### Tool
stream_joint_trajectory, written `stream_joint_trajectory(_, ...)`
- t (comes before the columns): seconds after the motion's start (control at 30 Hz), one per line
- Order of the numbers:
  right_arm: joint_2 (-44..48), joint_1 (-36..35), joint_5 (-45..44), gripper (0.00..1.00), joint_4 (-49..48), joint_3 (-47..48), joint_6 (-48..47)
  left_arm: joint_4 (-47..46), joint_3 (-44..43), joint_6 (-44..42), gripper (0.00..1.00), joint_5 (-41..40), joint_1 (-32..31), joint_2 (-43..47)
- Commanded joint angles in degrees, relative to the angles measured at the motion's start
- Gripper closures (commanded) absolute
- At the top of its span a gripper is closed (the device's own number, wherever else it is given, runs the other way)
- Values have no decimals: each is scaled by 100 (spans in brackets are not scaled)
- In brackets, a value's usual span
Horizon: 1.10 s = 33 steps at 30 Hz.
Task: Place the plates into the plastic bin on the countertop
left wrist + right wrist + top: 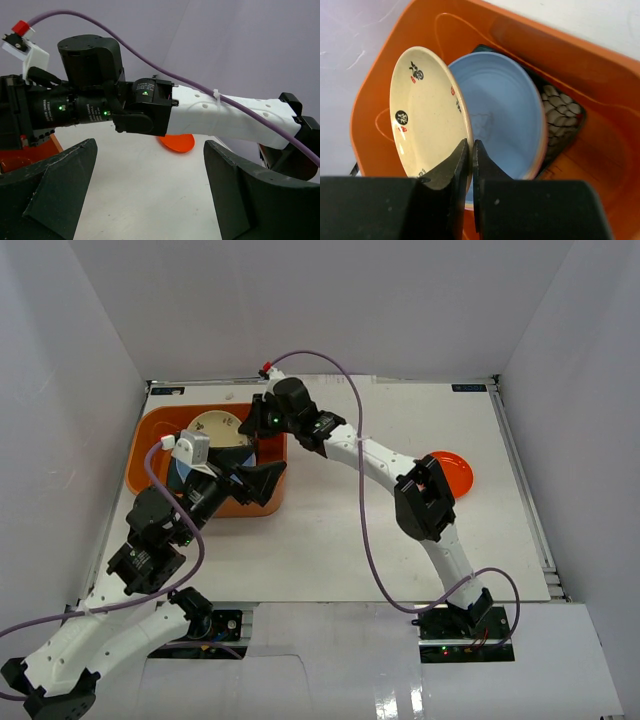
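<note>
The orange plastic bin [153,432] stands at the far left of the white countertop [330,540]. My right gripper [471,150] is shut on the rim of a cream plate [425,110] with black and red marks, held tilted over the bin [590,75]. Under it lie a blue plate [505,115] and a square black floral plate [562,117]. The cream plate also shows in the top view [215,427]. An orange plate [452,469] lies on the countertop at the right; it also shows in the left wrist view [177,143]. My left gripper [150,195] is open and empty beside the bin's near right corner.
White walls [70,390] enclose the countertop on three sides. A purple cable [360,490] loops over the middle of the surface. The right arm [225,115] stretches across in front of my left gripper.
</note>
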<state>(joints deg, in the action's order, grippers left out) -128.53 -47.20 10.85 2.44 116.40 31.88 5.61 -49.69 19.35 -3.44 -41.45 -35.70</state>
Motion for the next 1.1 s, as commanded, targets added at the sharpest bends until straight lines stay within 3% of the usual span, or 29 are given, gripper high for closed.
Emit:
stream_joint_trajectory(0.0, -101, -262, -512, 92, 28, 733, -208, 98, -190, 68, 2, -157, -30, -121)
stream_joint_trajectory(0.07, -198, -360, -663, 87, 169, 893, -261, 107, -207, 103, 2, -227, -30, -182)
stream_joint_trajectory(0.1, -260, -421, -829, 71, 213, 998, -270, 107, -225, 147, 2, -253, -30, -191)
stream_joint_trajectory(0.2, -199, -448, -1014, 50, 459, 1096, -270, 169, -357, 314, 2, -367, -30, -296)
stream_joint_trajectory(0.33, 441, -247, -1156, 45, 267, 385, -340, 529, -603, 701, 2, -622, -30, -717)
stream_joint_trajectory(0.43, 1231, -27, -1234, 51, 170, -711, -331, 573, -682, 1087, 2, -439, -30, -1016)
stream_joint_trajectory(0.5, 2136, 245, -1357, 65, -260, -1589, -288, 460, -639, 1359, 2, -149, -30, -1192)
stream_joint_trajectory(0.63, 3867, 992, -1673, 90, -718, -4231, -200, 249, -638, 1824, 2, 693, -47, -1825)
stream_joint_trajectory(0.7, 4887, 1615, -1998, 92, -710, -5035, -173, 91, -673, 1984, 6, 1194, -91, -2297)
stream_joint_trajectory(0.77, 5798, 2397, -2157, 92, -640, -6113, -112, 29, -752, 2221, 16, 1354, -144, -2642)
stream_joint_trajectory(0.83, 6285, 2959, -2245, 91, -333, -6654, -85, -86, -805, 2301, 20, 1355, -328, -3134)
stream_joint_trajectory(0.9, 6778, 3829, -2640, 75, -253, -7313, -182, -173, -884, 2327, 21, 1241, -582, -3572)
stream_joint_trajectory(0.97, 6982, 5014, -2195, 60, -252, -7840, -200, -209, -1041, 2310, 21, 1127, -741, -3855)
stream_joint_trajectory(1.07, 6895, 6133, -1588, 43, -305, -8141, -164, -218, -1305, 2292, 21, 1118, -1075, -4251)
